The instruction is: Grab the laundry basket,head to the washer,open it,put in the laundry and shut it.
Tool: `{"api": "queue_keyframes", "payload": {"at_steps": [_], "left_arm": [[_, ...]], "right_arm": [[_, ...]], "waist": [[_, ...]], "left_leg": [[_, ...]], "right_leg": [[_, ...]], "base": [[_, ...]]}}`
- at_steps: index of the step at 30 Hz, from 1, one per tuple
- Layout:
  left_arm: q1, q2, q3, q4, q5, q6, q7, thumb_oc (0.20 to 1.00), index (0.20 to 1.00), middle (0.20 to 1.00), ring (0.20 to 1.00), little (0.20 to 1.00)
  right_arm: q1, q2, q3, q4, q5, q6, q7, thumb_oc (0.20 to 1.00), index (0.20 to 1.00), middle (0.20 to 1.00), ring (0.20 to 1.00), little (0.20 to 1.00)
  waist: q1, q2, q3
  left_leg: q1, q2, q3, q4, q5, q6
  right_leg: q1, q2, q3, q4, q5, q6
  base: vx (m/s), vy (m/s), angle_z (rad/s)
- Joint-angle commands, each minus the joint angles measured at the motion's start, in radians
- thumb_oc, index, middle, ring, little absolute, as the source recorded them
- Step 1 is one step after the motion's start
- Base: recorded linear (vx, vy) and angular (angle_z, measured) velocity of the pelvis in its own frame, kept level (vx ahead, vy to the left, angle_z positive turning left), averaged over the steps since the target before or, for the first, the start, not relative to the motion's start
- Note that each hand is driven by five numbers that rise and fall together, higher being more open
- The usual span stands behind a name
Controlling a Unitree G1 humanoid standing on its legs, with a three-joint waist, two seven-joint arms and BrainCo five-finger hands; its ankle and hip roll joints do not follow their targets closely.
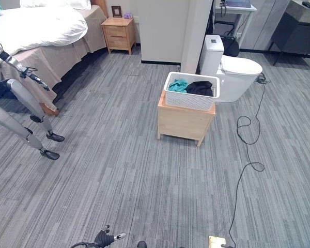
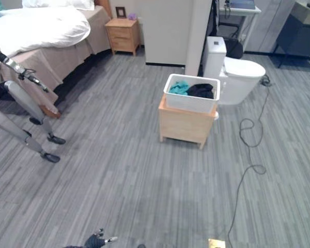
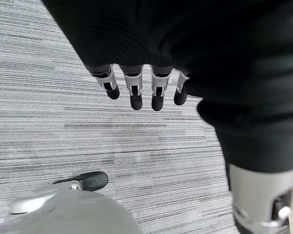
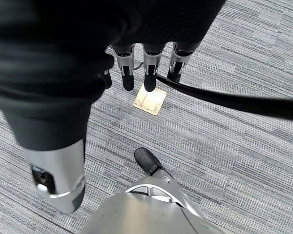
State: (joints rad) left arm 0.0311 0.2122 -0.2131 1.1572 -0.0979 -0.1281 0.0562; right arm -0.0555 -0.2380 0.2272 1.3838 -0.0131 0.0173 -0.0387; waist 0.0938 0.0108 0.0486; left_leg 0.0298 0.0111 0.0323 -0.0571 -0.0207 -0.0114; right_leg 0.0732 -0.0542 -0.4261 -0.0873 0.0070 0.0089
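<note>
A white laundry basket [image 1: 191, 95] sits on a low wooden stand [image 1: 185, 123] in the middle of the room, a few steps ahead of me. Inside it lie a teal cloth [image 1: 177, 85] and a black garment [image 1: 200, 88]. My left hand [image 3: 136, 92] hangs low at my side with its fingers straight over the grey carpet, and it holds nothing; it also shows at the lower edge of the left eye view [image 1: 106, 239]. My right hand [image 4: 147, 73] hangs the same way, open and empty, far from the basket.
A white toilet [image 1: 232, 70] stands just behind the basket, right of a white partition wall [image 1: 165, 31]. A bed [image 1: 36, 31] and a wooden nightstand [image 1: 119, 33] are at the back left. A grey legged stand [image 1: 26, 111] is at the left. A brass floor plate [image 4: 150, 101] lies near my right hand.
</note>
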Motion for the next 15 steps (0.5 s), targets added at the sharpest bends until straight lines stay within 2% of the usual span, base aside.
{"api": "queue_keyframes", "payload": {"at_steps": [1,15], "left_arm": [[-0.061,0.010,-0.030,0.060,0.007,-0.018,0.000,1.000,1.000,1.000,1.000,1.000],[-0.059,0.005,-0.034,0.054,0.007,-0.018,0.005,1.000,1.000,1.000,1.000,1.000]], "right_arm": [[-0.020,-0.011,0.030,0.058,0.014,0.000,0.003,1.000,1.000,1.000,1.000,1.000],[-0.001,0.001,0.021,0.072,0.014,0.009,-0.001,1.000,1.000,1.000,1.000,1.000]], "waist": [[0.016,-0.015,-0.039],[0.009,-0.013,-0.039]], "left_leg": [[-0.045,0.053,-0.028,-0.030,0.039,-0.039],[-0.043,0.054,-0.025,-0.030,0.038,-0.041]], "right_leg": [[0.034,-0.129,0.022,0.000,-0.051,0.123],[0.033,-0.125,0.025,0.000,-0.054,0.121]], "base": [[0.00,0.000,0.00],[0.00,0.000,0.00]]}}
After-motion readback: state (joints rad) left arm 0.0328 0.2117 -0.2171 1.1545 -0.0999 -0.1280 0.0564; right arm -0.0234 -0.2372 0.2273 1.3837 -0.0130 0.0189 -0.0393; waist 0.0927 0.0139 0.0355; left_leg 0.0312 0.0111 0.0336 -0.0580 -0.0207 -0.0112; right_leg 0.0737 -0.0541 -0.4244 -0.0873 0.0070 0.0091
